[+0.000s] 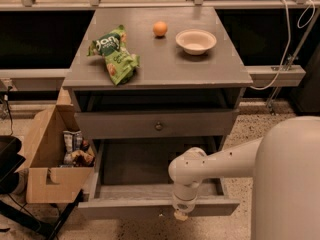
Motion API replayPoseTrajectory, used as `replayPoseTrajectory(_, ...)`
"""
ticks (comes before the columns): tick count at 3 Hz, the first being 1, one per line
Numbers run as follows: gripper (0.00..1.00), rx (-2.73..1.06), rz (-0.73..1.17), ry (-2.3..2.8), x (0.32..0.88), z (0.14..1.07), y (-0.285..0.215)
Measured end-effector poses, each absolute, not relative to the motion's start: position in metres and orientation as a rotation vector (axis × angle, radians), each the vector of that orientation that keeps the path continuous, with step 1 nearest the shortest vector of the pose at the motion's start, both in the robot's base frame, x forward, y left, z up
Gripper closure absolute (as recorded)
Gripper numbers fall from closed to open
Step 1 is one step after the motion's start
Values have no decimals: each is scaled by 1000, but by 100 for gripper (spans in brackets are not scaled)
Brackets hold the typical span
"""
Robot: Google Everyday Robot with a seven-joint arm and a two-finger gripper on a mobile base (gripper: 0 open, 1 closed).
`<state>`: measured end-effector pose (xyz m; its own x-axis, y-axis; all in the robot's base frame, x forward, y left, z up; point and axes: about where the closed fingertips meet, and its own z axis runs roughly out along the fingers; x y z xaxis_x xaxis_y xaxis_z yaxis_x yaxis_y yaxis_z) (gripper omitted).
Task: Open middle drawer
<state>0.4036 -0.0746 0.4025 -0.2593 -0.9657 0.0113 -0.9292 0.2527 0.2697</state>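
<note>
Gripper: the gripper (181, 215) hangs below the tabletop's near edge, a little right of its centre, at the front panel of the drawn-out drawer. Only its pale tip shows past the panel's lower edge, and it is closed, though I cannot tell whether it is grasping anything.
Middle drawer: the middle drawer (120, 208) stands drawn well out beyond the tabletop's near edge. Its grey front panel is the nearest part of the cabinet, and its inside is open to view and dark.
Arm: the white arm (220, 159) reaches in from the right, past the near right corner, and bends down over the drawer's front.
Cardboard box: an open cardboard box (47, 184) sits on the floor below the near left corner, just beside the drawer, with snack packets (75, 151) inside.
Upper drawer: a grey upper drawer (120, 125) with a small round knob (159, 126) sits under the near edge, with a dark gap above it.
Tabletop: the grey tabletop (170, 66) carries three things.
Chip bag: a green chip bag (114, 54) lies towards the left edge, running slantwise.
Bowl: a pale bowl (196, 40) stands upright towards the far right corner.
Orange: an orange (160, 29) rests near the middle of the far edge, left of the bowl and apart from it.
Cable: a white cable (281, 59) hangs beyond the right edge.
</note>
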Motion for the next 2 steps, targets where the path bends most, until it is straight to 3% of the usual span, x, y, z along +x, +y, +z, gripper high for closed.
replayPoseTrajectory(2, 51, 1794, -312, -2343, 404, 403, -75)
